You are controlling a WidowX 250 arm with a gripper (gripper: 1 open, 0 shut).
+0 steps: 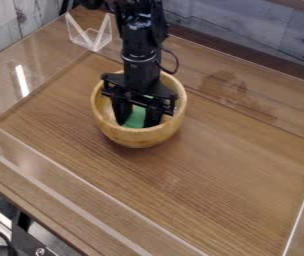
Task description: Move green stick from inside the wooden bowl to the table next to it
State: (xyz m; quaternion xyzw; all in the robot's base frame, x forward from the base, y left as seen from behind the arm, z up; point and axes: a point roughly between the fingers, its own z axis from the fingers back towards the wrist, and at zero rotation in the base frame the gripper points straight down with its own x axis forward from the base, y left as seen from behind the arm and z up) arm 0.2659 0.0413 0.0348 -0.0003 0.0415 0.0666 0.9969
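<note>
Fingers [139, 110] down inside the wooden bowl [109, 125], pointing straight down, clenched around the green stick [137, 118]; dark prongs flank the green on both sides, contact itself partly hidden by the arm. Stick not yet lifted, low within the bowl's hollow, below rim level as far as visible. Judged stage: grasp made, extraction not begun; lift clear of the rim, carry sideways and set-down on the desk [222, 170] beside the bowl all remain. Single overhead-oblique camera view only. Bowl: round, light tan, thick-walled, smooth rim, faint grain, matte. Stick: bright green, flat-sided, small against the bowl's width; only a slice visible between the prongs, exact length not readable. Desk: dark brown wood-grain, slightly glossy, streaks of reflected light. Clear acrylic walls [35, 185] along the edges, glare on the left panel. Arm: black, jointed, rising from the bowl toward the top of the picture. Open desk surface near the bowl on the right and front.
</note>
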